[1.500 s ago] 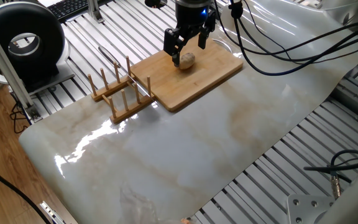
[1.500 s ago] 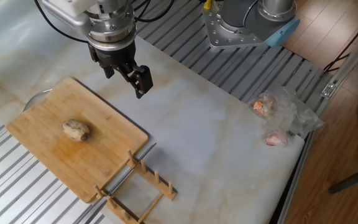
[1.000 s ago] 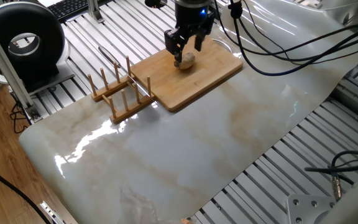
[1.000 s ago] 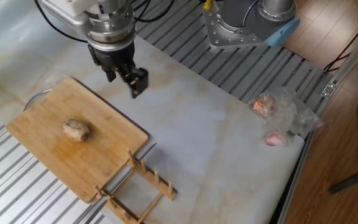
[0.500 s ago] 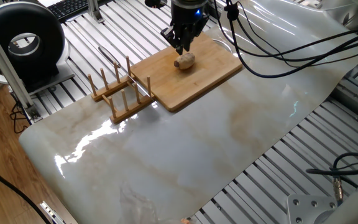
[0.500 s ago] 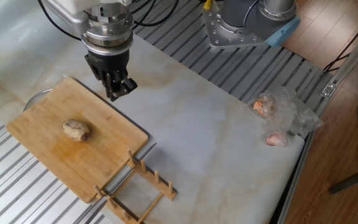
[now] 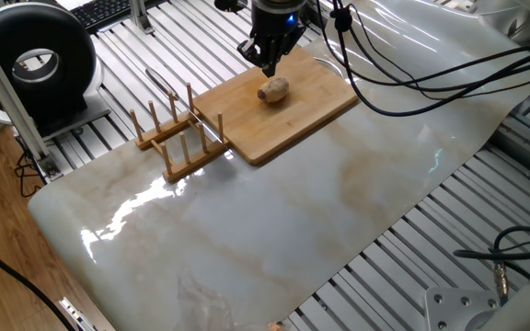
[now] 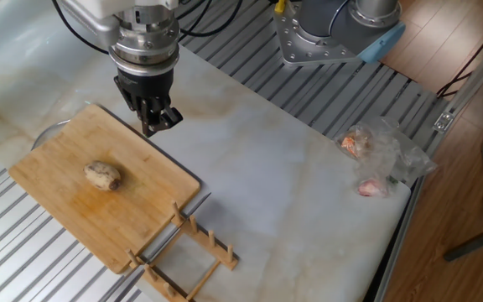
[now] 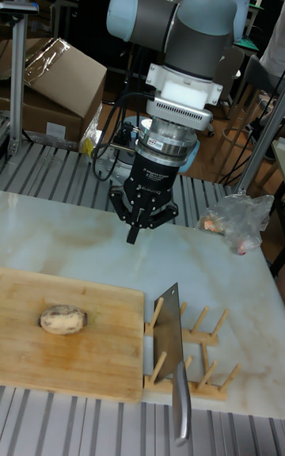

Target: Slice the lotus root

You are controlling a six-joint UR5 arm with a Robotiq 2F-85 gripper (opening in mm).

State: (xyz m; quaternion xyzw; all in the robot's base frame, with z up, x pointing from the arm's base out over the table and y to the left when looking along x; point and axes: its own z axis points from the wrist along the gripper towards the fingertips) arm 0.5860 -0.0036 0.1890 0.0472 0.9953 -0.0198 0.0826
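- Small rounded beige-tan lotus root point(image 7: 273, 89) point(image 8: 102, 175) point(image 9: 62, 319) lies on its side on the rectangular bamboo cutting board point(image 7: 311, 106) point(image 8: 53, 168) point(image 9: 95, 353), whole, nothing touching it.
- In the tall fixed view the root sits toward the board's left part, well apart from the board edge that faces the rack.
- Black two-finger gripper point(image 7: 269, 62) point(image 8: 153, 126) point(image 9: 134, 234) hangs in the air, pointing down, fingers pressed together with nothing between them.
- Gripper is clear of the root. In the other fixed view its tip is over the board's far edge where board meets marble; in the tall fixed view it reads as above the marble just behind the board. Exact height above the surface: cannot tell.
- Steel cleaver with a broad rectangular blade point(image 9: 170, 337) stands on edge in the wooden peg rack point(image 7: 178, 133) point(image 8: 191, 260) point(image 9: 198, 357), handle sticking out over the table's front edge.
- Rack is just beside the board's short end, touching or nearly so.
- Board and rack both rest on the white marble-pattern table sheet point(image 7: 274, 230) point(image 8: 292, 184) point(image 9: 87, 242).
- Crumpled clear plastic bag with something pinkish-orange inside point(image 8: 380, 159) point(image 9: 237, 222) lies near the sheet's far corner, well apart from the board.
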